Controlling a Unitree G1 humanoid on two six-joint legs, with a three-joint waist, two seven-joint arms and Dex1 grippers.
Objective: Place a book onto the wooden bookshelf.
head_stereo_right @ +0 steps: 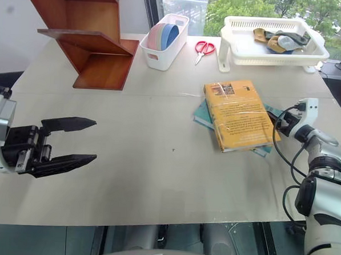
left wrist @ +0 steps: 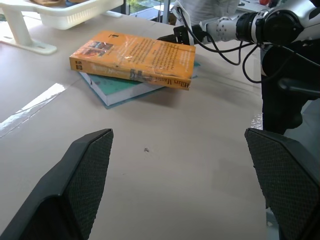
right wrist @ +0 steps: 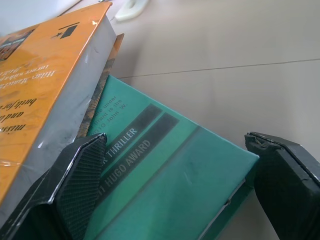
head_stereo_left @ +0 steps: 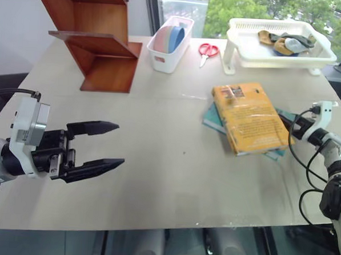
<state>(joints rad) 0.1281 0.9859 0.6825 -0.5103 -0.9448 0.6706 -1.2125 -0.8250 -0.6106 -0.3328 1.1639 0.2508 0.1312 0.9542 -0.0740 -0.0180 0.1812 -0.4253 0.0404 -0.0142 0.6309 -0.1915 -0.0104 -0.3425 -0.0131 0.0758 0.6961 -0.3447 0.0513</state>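
Progress is standing near zero. Left tool [head_stereo_left: 109,144] is hovering spread and empty, well left of the book [head_stereo_left: 251,117]. Wooden bookshelf [head_stereo_left: 98,38] is sitting unfilled beyond it. The book is lying atop a teal book [right wrist: 165,185] on the table [head_stereo_left: 168,179]; right tool [right wrist: 175,190] is spread at their edge, gripping nothing.

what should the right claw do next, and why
Probably rise a little, then ease forward and close. The open right claw straddles the thin teal book's corner, while the thick yellow-orange book meant for the reddish-brown wooden bookshelf lies on top, higher.
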